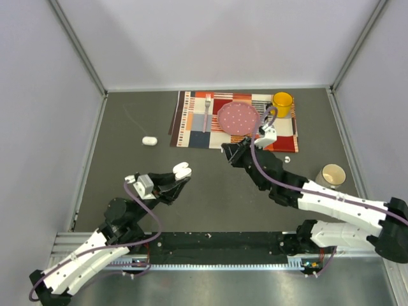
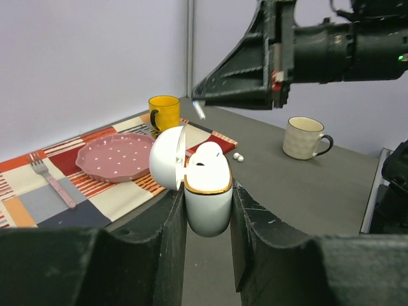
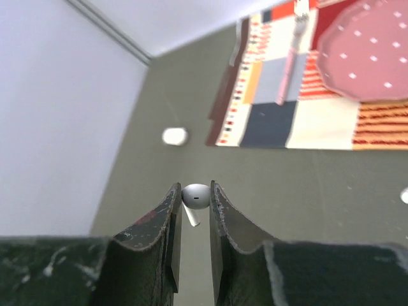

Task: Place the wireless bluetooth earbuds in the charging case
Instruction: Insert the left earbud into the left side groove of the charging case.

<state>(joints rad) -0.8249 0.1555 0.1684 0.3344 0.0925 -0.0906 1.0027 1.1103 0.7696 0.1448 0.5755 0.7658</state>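
Earbud delivery under way above the desk (image 1: 210,213): the right gripper (image 3: 193,203) is pinching a stemmed white earbud (image 3: 195,197) between almost closed fingers. It is carrying the bud head up with the stem hanging free below, seemingly so the stem can go straight down into a socket.

The left gripper (image 2: 207,213) is clamping the charging case (image 2: 208,194) around its lower body and holding it upright. The lid (image 2: 167,158) is swinging open toward the left of the frame, leaving the mouth facing up and clear of the fingers. In the left wrist view the right gripper is hanging in the upper centre, above and beyond the case and not touching it. One socket is looking already filled by a white bud, judging from a partial view.

At upper centre of the overhead view, a patterned placemat (image 1: 191,131) is carrying a pink dotted plate (image 1: 238,117), a fork (image 1: 207,111) and a yellow mug (image 1: 282,102). A cream mug (image 1: 333,174) is standing at the right. A white pebble-shaped case (image 1: 149,141) is lying left of the mat, and loose buds (image 2: 238,156) are resting beside the mat's near corner. Nothing is blocking the gap between the grippers, and only the raised lid is risking a clip.
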